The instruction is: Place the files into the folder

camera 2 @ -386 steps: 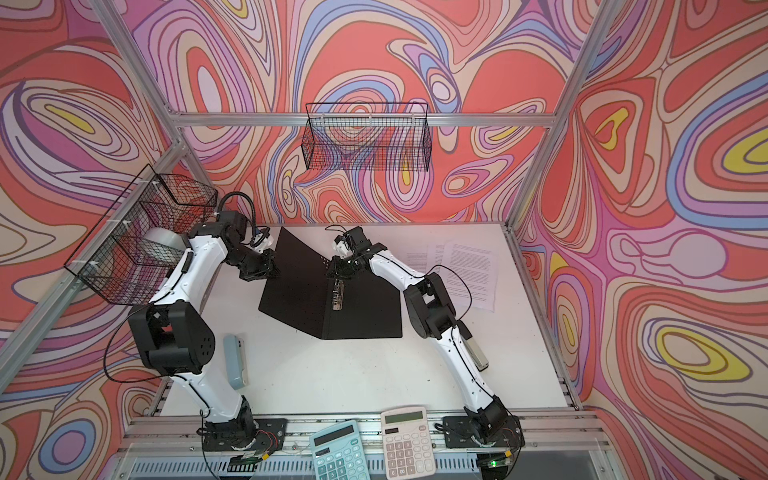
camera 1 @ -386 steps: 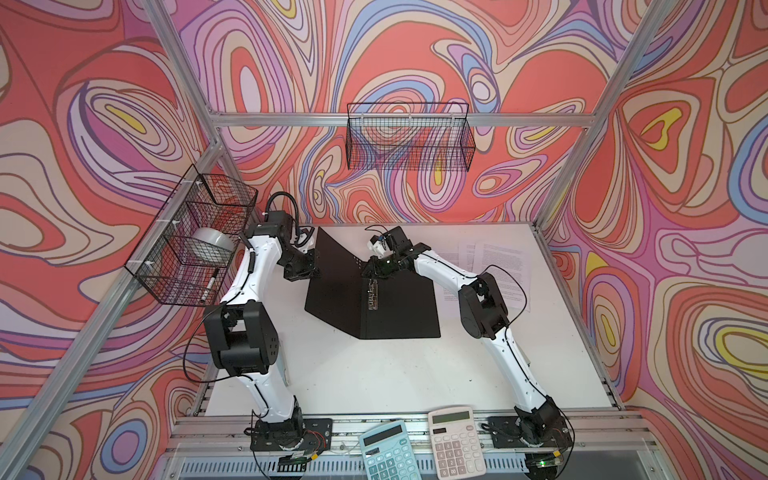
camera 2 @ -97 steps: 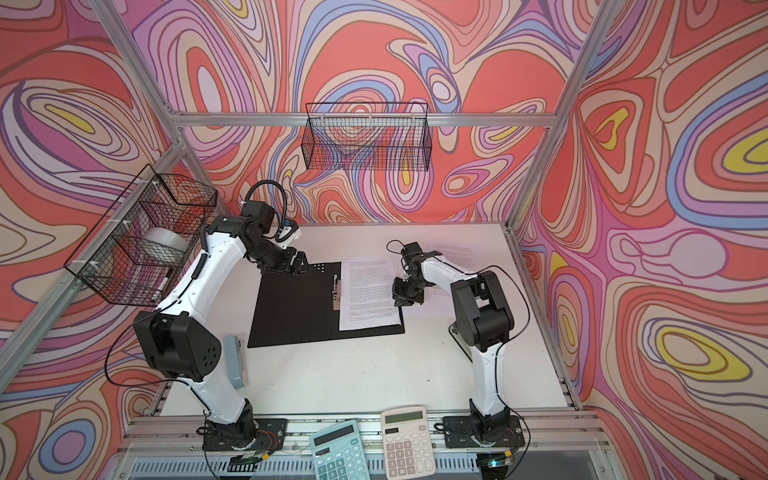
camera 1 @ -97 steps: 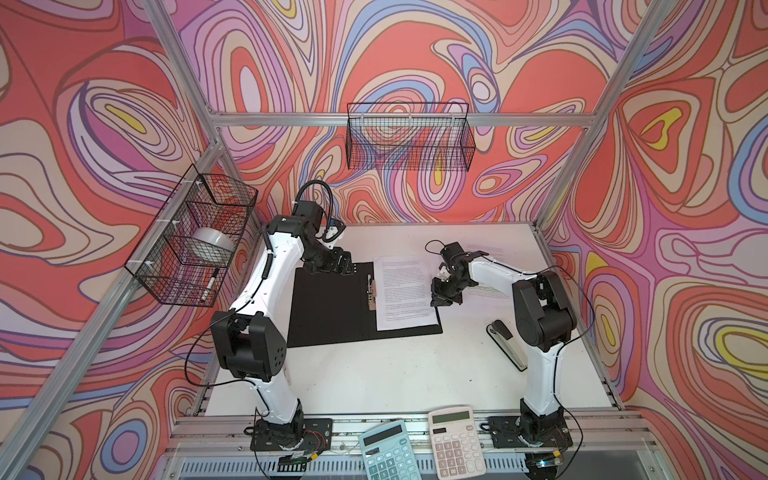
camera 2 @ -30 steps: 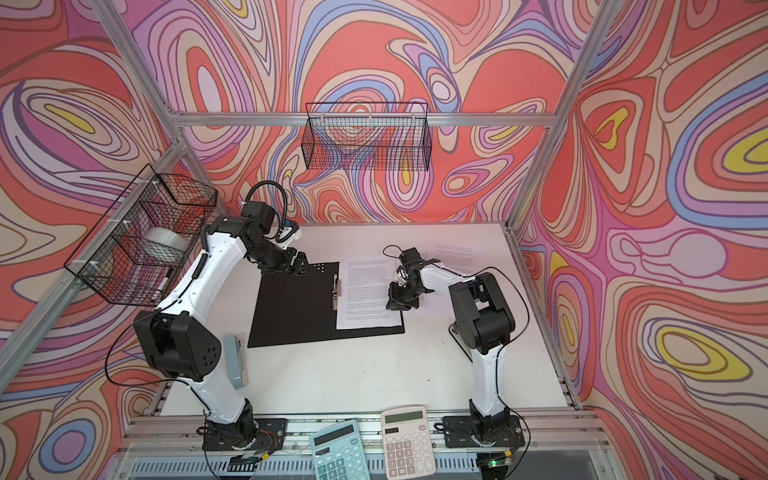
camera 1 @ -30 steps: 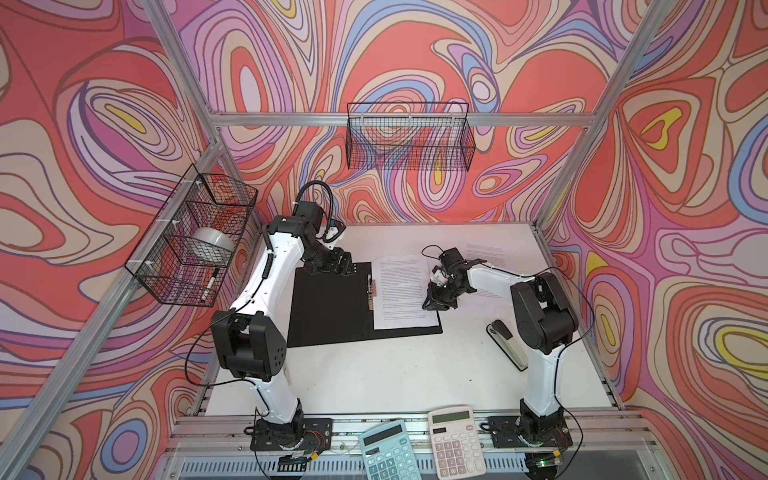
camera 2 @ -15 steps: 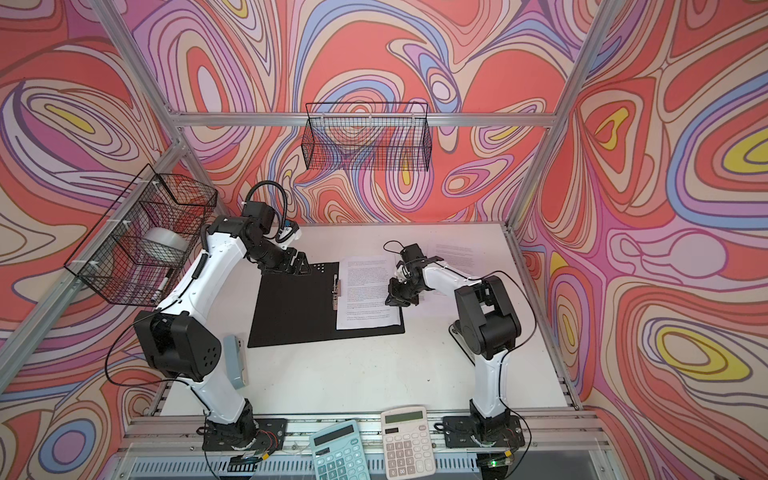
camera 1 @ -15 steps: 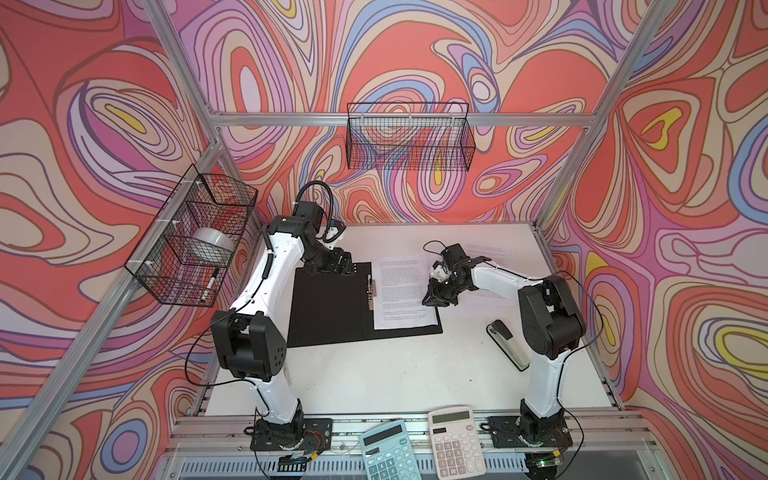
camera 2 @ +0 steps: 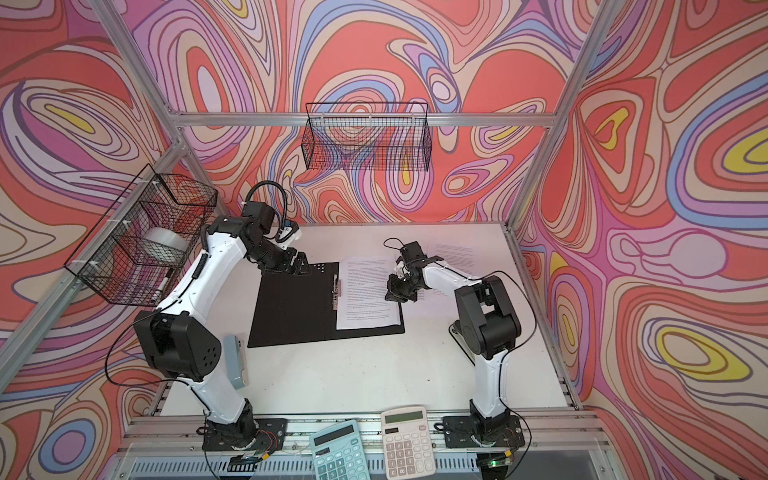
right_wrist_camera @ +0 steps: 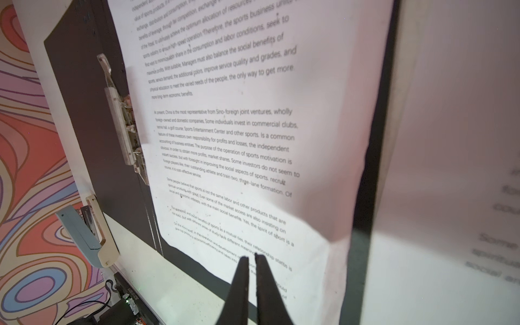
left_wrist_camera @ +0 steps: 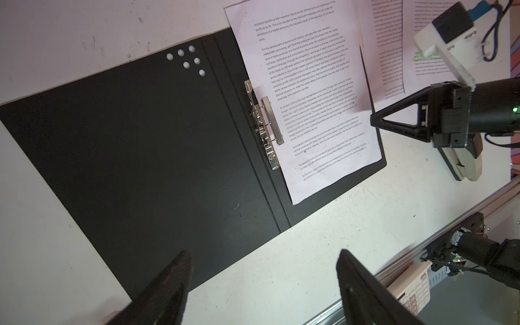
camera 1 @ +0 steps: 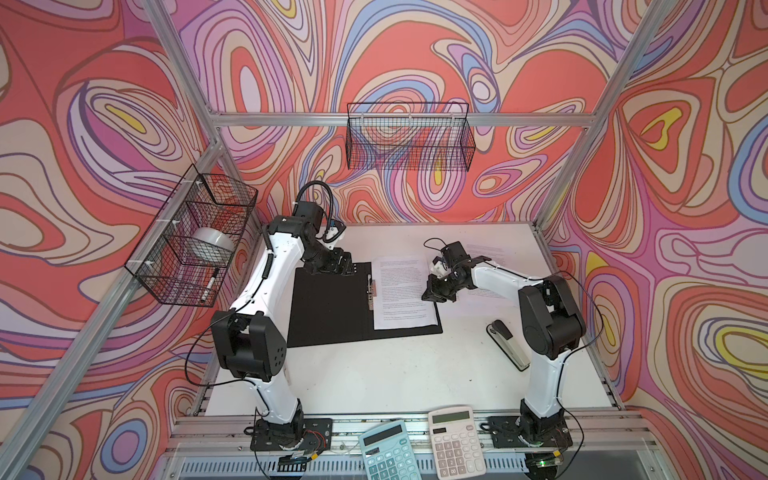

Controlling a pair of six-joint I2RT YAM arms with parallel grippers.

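In both top views the folder [camera 1: 328, 307] lies open on the worktop [camera 1: 374, 374], one sheet [camera 1: 403, 291] on its right half, loose sheets [camera 1: 486, 253] beside it; a side basket [camera 1: 166, 286] holds a tape roll [camera 1: 210, 245]. Left wrist view: the left hand [left_wrist_camera: 261, 281] gapes empty over the folder's edge. Right wrist view: the right hand [right_wrist_camera: 250, 257], closed on nothing, tips at the sheet's outer edge. Thin, limp paper likely slides better than it lifts; an edge offers purchase.

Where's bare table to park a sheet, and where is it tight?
Widest bare table: between the near edge of the folder, the stapler and the calculators. A narrower strip runs along the back wall behind it. Crowded: right of the folder, around the right gripper and loose sheets.
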